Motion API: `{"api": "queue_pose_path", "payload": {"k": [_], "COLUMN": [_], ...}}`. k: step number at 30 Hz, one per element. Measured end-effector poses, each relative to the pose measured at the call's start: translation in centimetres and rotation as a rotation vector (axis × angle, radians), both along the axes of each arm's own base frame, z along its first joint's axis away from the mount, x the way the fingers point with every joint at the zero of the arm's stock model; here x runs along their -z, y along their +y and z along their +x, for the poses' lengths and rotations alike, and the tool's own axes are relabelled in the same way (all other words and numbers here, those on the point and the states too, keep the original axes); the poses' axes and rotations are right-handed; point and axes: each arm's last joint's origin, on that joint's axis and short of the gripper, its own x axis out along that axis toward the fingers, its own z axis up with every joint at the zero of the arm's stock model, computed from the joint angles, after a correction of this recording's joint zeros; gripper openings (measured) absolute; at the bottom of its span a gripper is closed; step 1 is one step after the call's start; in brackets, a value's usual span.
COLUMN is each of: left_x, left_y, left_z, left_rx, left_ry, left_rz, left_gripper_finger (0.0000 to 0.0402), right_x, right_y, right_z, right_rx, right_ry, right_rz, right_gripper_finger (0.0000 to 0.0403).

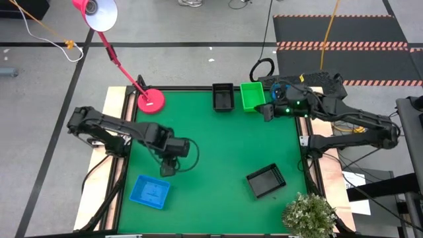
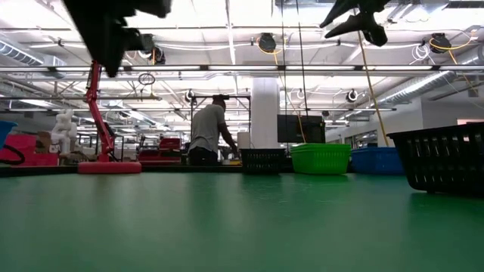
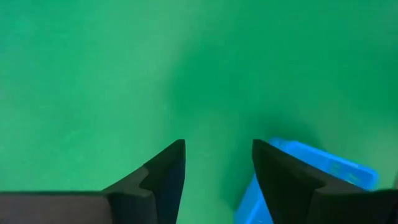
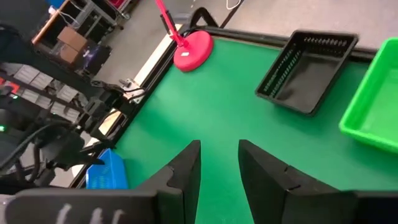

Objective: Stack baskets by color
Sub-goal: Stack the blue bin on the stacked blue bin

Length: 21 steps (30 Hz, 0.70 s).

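wrist cameras show both sets of fingers parted with nothing between them, which the overhead camera hides. left gripper point(image 3: 217, 163) hovers over bare mat just beside the blue basket point(image 1: 150, 192). right gripper point(image 4: 219, 158) hangs by the green basket point(image 1: 252, 96), next to a black basket point(image 1: 223, 97). another black basket point(image 1: 266, 180) lies near a plant point(image 1: 309, 213). pink lamp base point(image 1: 151, 101) sits at the far edge.

The middle of the green table point(image 1: 218, 152) lies open for passage, hemmed by the black basket point(image 1: 223, 97) and green basket point(image 1: 252, 96) at the far edge, the lamp base point(image 1: 151, 101) far left, the blue basket point(image 1: 150, 192) near left and another black basket point(image 1: 266, 180) near right.
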Motion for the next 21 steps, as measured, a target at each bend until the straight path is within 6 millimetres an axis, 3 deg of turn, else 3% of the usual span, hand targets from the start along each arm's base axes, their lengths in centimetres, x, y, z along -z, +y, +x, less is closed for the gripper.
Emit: {"api": "queue_pose_path", "payload": {"k": [11,21], "left_x": [2.5,6.0], "left_y": [-3.4,-5.1], "left_z": [-5.7,-9.2], "left_rx": [0.174,0.130], "left_ry": [-0.121,-0.096], "left_rz": [-0.101,-0.148], "left_gripper_finger": [0.0186,0.0202], "right_x": [0.6,0.9], "right_y": [1.8,1.8], "right_z": [1.5,2.1], "right_rx": [-0.061,-0.075], "right_ry": [0.021,0.034], "right_rz": [0.014,0.004], "right_gripper_finger": [0.0102,0.0102]}}
